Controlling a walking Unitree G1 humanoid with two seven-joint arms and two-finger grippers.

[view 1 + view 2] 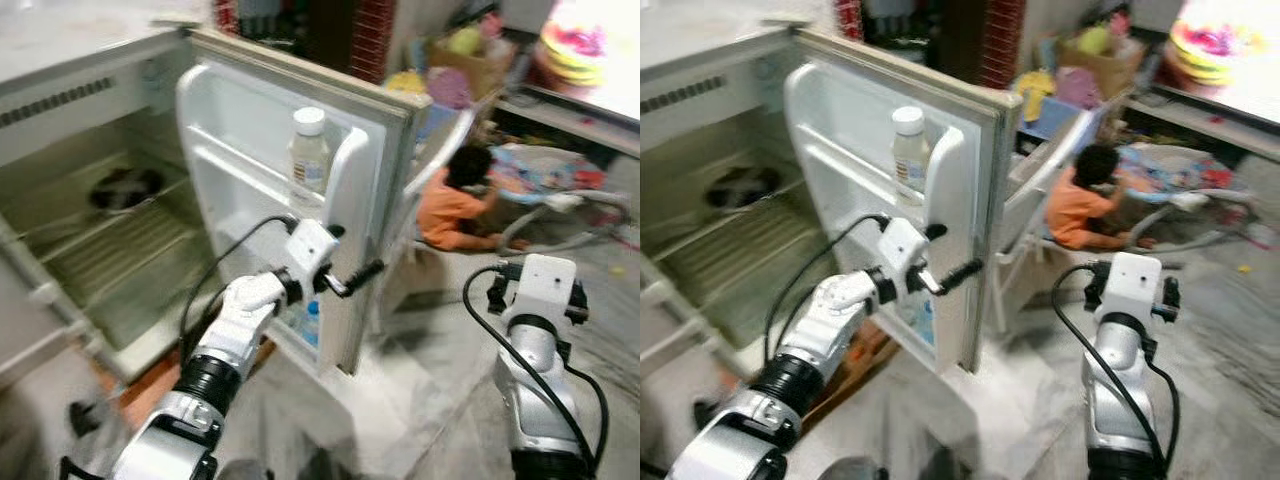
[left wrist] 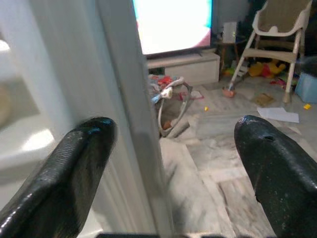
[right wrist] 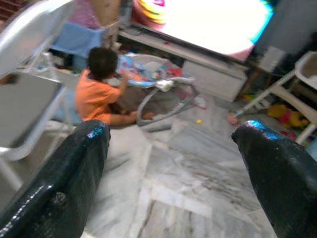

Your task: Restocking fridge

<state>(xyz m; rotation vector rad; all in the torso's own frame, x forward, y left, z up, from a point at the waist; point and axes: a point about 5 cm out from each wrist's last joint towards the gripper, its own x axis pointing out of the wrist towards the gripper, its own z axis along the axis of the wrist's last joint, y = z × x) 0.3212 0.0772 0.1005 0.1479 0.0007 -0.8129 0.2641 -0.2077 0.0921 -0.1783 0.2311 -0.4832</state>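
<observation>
The left gripper (image 1: 352, 280) straddles the outer edge of the open fridge door (image 1: 385, 190), fingers spread wide, clasping nothing. A bottle (image 1: 309, 150) stands in the door's top shelf. The right gripper (image 3: 173, 163) gapes empty

Silver-white arms, black cables, each claw (image 2: 173, 163) two black fingers.

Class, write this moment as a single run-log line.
left gripper: open, fingers astride fridge door edge | right gripper: open, idle | bottle: upright on door shelf | person: sitting on floor
</observation>
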